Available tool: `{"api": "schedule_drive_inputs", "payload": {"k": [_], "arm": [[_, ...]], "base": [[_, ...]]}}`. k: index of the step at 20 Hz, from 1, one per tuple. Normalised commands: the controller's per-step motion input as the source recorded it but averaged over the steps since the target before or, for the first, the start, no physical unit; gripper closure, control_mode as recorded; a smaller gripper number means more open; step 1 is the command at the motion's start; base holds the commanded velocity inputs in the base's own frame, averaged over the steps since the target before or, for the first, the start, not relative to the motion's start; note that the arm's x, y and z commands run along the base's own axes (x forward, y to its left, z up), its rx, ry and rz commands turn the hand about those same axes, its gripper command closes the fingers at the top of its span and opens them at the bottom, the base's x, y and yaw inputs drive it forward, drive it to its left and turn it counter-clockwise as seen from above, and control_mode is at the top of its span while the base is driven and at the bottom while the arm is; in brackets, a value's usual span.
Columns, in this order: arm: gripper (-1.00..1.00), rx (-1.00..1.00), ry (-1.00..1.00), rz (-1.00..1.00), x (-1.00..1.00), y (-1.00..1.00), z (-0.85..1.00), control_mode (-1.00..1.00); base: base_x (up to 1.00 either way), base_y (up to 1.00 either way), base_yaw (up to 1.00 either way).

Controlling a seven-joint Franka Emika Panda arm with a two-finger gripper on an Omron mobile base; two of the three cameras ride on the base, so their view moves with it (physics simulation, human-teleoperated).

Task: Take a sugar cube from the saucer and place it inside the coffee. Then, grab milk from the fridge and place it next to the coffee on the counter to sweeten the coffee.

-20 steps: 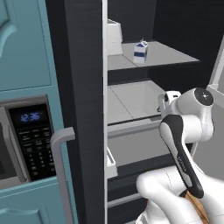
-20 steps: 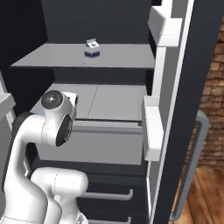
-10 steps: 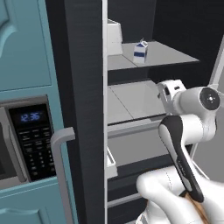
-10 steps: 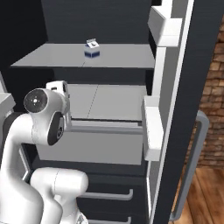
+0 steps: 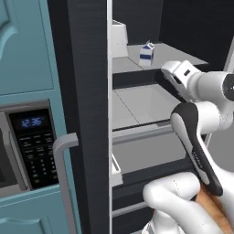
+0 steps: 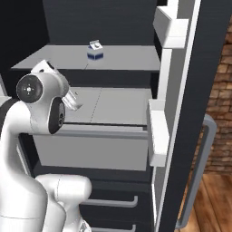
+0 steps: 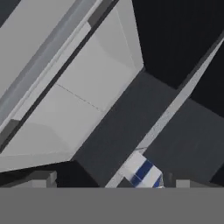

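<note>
The fridge [image 5: 87,91] stands open, showing its dark inside and pale grey shelves. The milk [image 5: 146,53] [image 6: 94,50], a small white carton with a blue band, stands upright on the upper shelf [image 6: 127,61]. My hand [image 5: 178,75] hovers in front of the shelves, a little below and nearer than the carton, and is not touching it. In the hand view my gripper [image 7: 109,183] is open with nothing between its fingers. There the milk [image 7: 142,171] shows low down, between the fingertips and beyond them.
A bare middle shelf [image 5: 137,98] lies under my hand, with drawers [image 6: 108,201] lower down. The open door with white bins [image 6: 158,131] and a silver handle [image 6: 199,172] stands to the right. A black microwave [image 5: 27,141] sits in teal cabinets to the left.
My hand has risen and turned towards the upper shelf with the carton. The elbow has swung outward. The milk has not moved and the jaws stay wide.
</note>
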Motion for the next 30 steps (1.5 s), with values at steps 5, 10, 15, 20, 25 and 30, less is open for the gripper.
{"api": "schedule_drive_inputs", "payload": {"k": [5, 10, 15, 20, 25, 30], "arm": [[-1.0, -0.3, 0.26, 0.12, 0.0, 0.0, 0.73, -1.0], [-1.0, -0.34, 0.02, 0.05, 0.02, 0.09, -0.01, -1.0], [-1.0, -0.2, -0.02, 0.1, 0.31, -0.01, 0.01, -1.0], [-1.0, -0.08, -0.07, 0.01, 0.75, -0.01, -0.02, -1.0], [-1.0, -0.1, -0.02, 0.0, 0.98, 0.0, -0.17, -1.0], [-1.0, -0.07, 0.0, 0.0, 0.89, 0.0, -0.19, -1.0]], "base": [[0.0, 0.0, 0.0], [0.0, 0.0, 0.0], [0.0, 0.0, 0.0], [0.0, 0.0, 0.0], [0.0, 0.0, 0.0], [0.0, 0.0, 0.0]]}}
